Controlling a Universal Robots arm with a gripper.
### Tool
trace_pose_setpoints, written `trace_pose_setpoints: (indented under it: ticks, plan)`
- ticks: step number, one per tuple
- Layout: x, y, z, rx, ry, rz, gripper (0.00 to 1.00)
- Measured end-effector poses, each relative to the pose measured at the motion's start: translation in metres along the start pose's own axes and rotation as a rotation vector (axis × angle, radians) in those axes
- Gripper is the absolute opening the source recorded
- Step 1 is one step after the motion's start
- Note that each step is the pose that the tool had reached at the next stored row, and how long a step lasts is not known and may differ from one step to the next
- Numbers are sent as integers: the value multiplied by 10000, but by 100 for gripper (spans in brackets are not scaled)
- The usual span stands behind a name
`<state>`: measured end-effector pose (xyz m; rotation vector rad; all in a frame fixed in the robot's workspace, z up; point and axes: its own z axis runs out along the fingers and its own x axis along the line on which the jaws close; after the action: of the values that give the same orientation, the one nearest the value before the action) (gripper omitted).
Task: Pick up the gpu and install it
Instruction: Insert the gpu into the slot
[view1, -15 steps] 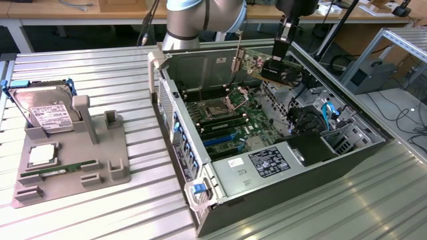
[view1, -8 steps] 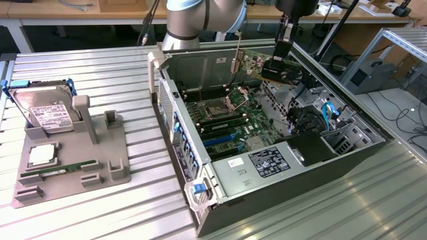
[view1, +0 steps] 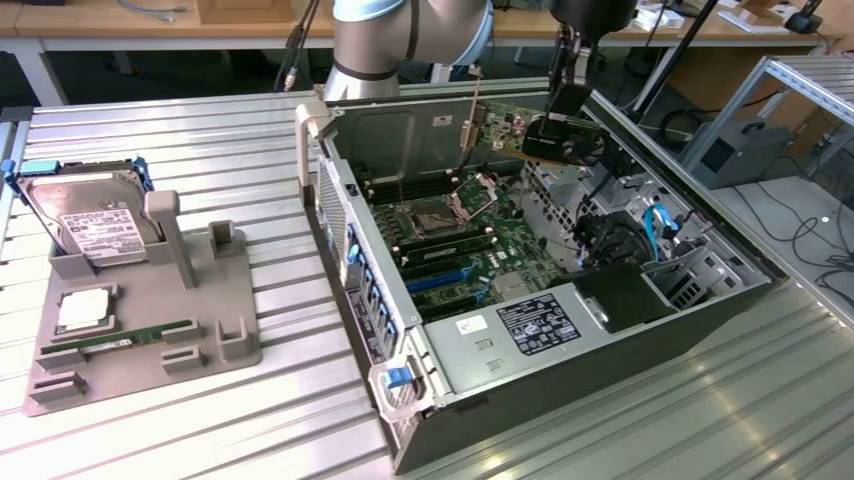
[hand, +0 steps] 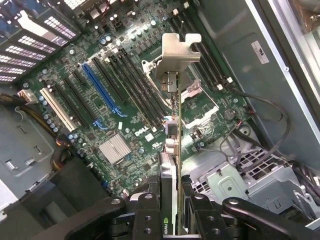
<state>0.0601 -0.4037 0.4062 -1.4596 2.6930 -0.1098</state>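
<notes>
The gripper (hand: 171, 200) clamps the gpu (hand: 178, 52) edge-on. The card hangs over the case's (view1: 387, 130) far end, seemingly clear of the motherboard (hand: 125, 120).

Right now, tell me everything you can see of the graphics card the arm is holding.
The thin green graphics card has a black cooler on one face and a silvery metal bracket with a bent tab at one end. The hand is shut on it, a finger on each face, holding it on edge over the open metal computer case, above the green motherboard. It sits in no slot; nothing else touches it.
</notes>
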Motion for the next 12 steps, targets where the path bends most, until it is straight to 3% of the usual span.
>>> trace_pose_setpoints:
  ticks: [12]
  plan:
    - [0, 0, 3, -48, -145, -1459, 27]
